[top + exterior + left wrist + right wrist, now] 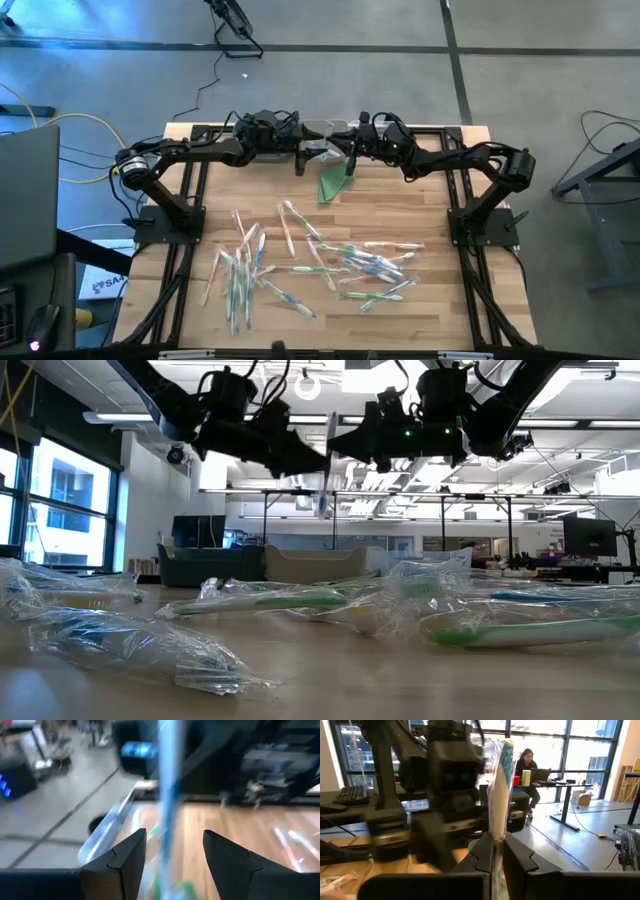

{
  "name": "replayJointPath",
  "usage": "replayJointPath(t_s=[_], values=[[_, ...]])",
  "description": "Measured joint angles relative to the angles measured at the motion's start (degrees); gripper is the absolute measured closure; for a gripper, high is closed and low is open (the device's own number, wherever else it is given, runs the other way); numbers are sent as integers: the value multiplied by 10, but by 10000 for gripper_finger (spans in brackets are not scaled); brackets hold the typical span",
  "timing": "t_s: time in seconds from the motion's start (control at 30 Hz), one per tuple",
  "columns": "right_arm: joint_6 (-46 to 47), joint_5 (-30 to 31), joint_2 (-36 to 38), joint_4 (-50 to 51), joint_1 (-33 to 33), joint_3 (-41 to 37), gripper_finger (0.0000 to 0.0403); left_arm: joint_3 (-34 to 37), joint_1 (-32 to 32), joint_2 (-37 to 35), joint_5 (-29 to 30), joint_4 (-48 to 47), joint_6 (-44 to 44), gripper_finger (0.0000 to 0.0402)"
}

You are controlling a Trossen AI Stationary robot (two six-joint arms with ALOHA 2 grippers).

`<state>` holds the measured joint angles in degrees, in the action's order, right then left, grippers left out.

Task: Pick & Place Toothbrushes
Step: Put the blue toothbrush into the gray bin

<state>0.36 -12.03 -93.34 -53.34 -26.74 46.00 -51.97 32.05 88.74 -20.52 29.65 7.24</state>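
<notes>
Several wrapped toothbrushes (300, 262) lie scattered flat over the near half of the wooden table, and they fill the foreground of the low view (300, 600). Both arms reach to the far middle of the table and face each other above it. My right gripper (350, 158) (497, 840) is shut on one wrapped toothbrush (502, 780). My left gripper (300, 160) (175, 837) is open. That toothbrush (167, 780) shows blurred in the gap between the left fingers; whether it touches them cannot be told. My right gripper pinches the wrapped toothbrush between its two fingers, above the middle of the wrapper (496, 827). The fingers lie about level, pointing toward the table's left, and cross the toothbrush. It stands upright past the fingertips, lifted clear of the table.
A folded green triangle (332, 186) lies on the table just near of the two grippers. A pale container (320, 135) sits at the far edge between the arms. Dark frame rails (185, 215) run along both sides of the table. A person (527, 767) sits at a desk far behind.
</notes>
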Motion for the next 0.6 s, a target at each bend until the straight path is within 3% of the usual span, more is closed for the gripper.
replayJointPath(t_s=[0.13, 0.3, 0.43, 0.6], values=[[0, 1, 0, 1, 0, 0, 390, 51, 52, -24, -12, 35, -30, 210], [0, 23, 0, 21, 0, 8, 390, 173, 92, -67, -48, 217, -80, 210], [-8, 46, 0, 168, -4, 77, 390, 252, 105, -103, -42, 309, -92, 210], [-68, 93, -6, 334, -7, 180, 390, 279, 103, -138, -42, 290, -92, 210]])
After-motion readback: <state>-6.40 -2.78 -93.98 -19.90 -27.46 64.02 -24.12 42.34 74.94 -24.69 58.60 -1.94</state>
